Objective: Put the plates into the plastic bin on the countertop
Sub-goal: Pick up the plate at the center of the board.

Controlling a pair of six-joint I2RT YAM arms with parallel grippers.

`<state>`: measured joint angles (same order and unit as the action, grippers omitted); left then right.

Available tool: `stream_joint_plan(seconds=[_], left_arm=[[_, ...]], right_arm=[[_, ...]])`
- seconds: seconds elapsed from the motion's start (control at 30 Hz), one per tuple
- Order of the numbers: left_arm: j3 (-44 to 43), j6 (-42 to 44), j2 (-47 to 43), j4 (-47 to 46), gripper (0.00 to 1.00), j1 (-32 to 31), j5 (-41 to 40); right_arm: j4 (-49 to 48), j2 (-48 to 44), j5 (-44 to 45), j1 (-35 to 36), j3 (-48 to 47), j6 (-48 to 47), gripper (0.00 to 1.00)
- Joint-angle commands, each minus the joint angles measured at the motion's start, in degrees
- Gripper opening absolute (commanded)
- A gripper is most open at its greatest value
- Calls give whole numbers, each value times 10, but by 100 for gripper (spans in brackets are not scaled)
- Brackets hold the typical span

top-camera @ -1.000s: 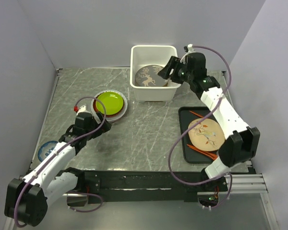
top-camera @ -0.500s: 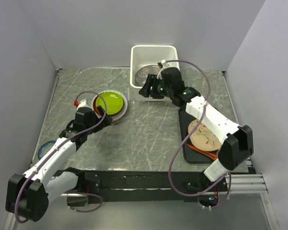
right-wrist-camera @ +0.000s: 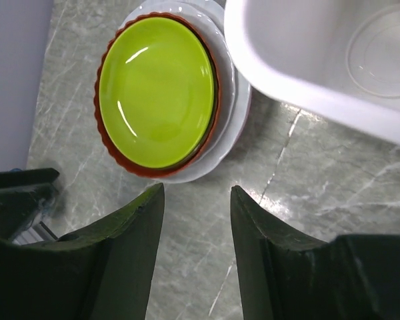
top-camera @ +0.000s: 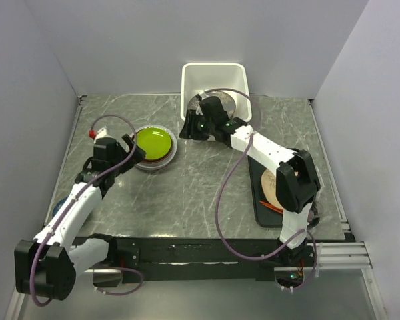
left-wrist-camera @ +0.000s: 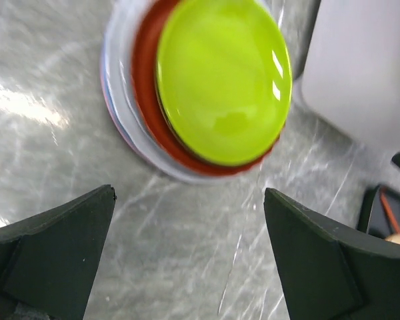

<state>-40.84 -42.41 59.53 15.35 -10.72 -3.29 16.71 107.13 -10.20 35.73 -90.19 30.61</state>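
Note:
A stack of plates stands on the grey countertop (top-camera: 187,187), with a lime green plate (top-camera: 153,142) on top, a red-brown plate (left-wrist-camera: 143,87) under it and a white plate (right-wrist-camera: 230,100) below. My left gripper (top-camera: 133,148) is open and empty at the stack's left edge; in the left wrist view (left-wrist-camera: 190,200) its fingers stand wide apart just short of the stack. My right gripper (top-camera: 189,127) is open and empty between the stack and the white plastic bin (top-camera: 213,73); the right wrist view (right-wrist-camera: 195,197) shows it above bare counter. My arm hides part of the bin's inside.
A black tray (top-camera: 260,207) at the right holds a cream plate (top-camera: 272,187), partly behind my right arm. A pale blue plate (top-camera: 56,211) peeks out under my left arm. The bin's wall (right-wrist-camera: 307,60) is close to my right gripper. Walls enclose the counter.
My right gripper has swung from over the bin to the left and down, to above the counter beside the stack. My left gripper has moved forward to the stack's edge.

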Motion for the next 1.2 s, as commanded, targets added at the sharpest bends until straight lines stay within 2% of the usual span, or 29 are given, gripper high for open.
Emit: stream_joint_plan(seconds=[0.0, 0.1, 0.3, 0.33, 0.43, 0.77, 1.17], left_arm=[[-47, 30, 26, -12, 99, 45, 28], [-76, 37, 54, -18, 99, 61, 37], [-123, 39, 123, -32, 80, 63, 43], [-136, 40, 132, -31, 72, 63, 44], [-148, 43, 165, -38, 65, 62, 48], [-163, 59, 230, -59, 51, 62, 43], [-156, 56, 270, -81, 44, 63, 49]], right_arm=[[-16, 13, -13, 2, -55, -5, 52], [-14, 19, -16, 1, -64, -9, 52], [-32, 2, -32, -5, -29, -7, 52], [-37, -3, -33, -7, -13, -6, 52], [-47, -21, -37, -10, 20, -3, 52], [-71, -71, -39, -20, 98, 2, 52], [-66, -85, -31, -30, 114, -3, 53]])
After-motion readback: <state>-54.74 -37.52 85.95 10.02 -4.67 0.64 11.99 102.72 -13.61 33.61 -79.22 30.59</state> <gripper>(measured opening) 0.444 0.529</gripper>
